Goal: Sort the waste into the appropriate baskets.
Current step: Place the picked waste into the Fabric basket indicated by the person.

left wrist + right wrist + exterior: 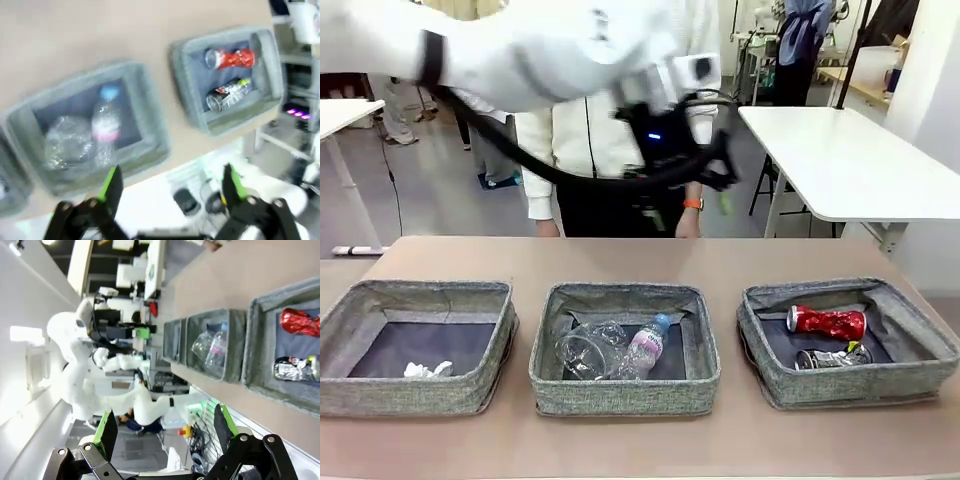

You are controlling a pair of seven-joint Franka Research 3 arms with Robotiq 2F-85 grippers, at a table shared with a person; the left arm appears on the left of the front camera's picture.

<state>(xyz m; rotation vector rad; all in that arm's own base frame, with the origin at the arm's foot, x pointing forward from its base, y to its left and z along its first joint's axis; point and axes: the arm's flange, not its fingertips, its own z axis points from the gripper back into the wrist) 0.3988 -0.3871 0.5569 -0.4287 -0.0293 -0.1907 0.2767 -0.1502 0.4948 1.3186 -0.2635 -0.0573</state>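
Sorting looks finished: paper ball (427, 370) in left basket (415, 296), bottle (647, 346) & cup (585, 352) in middle, both cans (826, 321) right, so left gripper (171, 185), fingers apart & empty, and right gripper (163, 426), also apart, prob. should just lift clear w/o snagging rims.

Left arm (520, 50) spans above baskets; table (620, 255) strip behind baskets bare.

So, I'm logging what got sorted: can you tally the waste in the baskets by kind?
Paper ball: 1
Plastic bottle: 1
Plastic cup: 1
Cans: 2, the red can and the black-silver can
Total: 5 pieces of waste
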